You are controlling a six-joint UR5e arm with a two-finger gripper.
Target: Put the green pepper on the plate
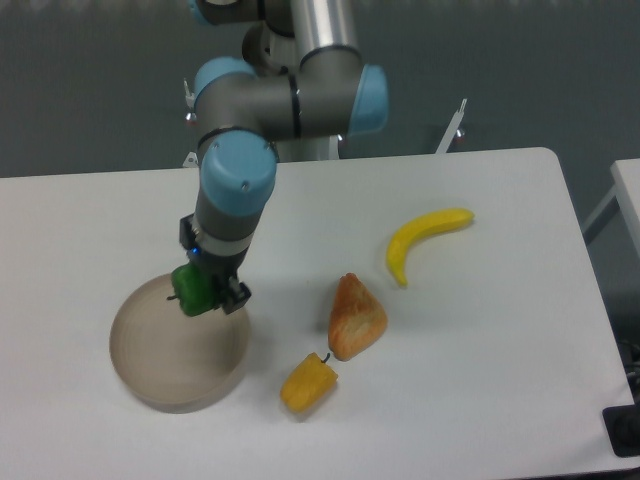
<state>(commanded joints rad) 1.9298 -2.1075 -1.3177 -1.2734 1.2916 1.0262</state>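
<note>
The green pepper [193, 289] is small, glossy and dark green, and it sits between the fingers of my gripper [207, 292]. The gripper is shut on it and holds it over the upper right part of the plate [165, 365], a round shallow beige-grey dish at the front left of the table. I cannot tell whether the pepper touches the plate's surface. The arm's wrist hides the top of the gripper.
A yellow-orange pepper [308, 383] lies just right of the plate. A reddish-orange pear-like fruit [355, 317] lies beside it. A yellow banana [424, 238] lies further back right. The table's right edge is at the far right, with a second table [628, 190] beyond it.
</note>
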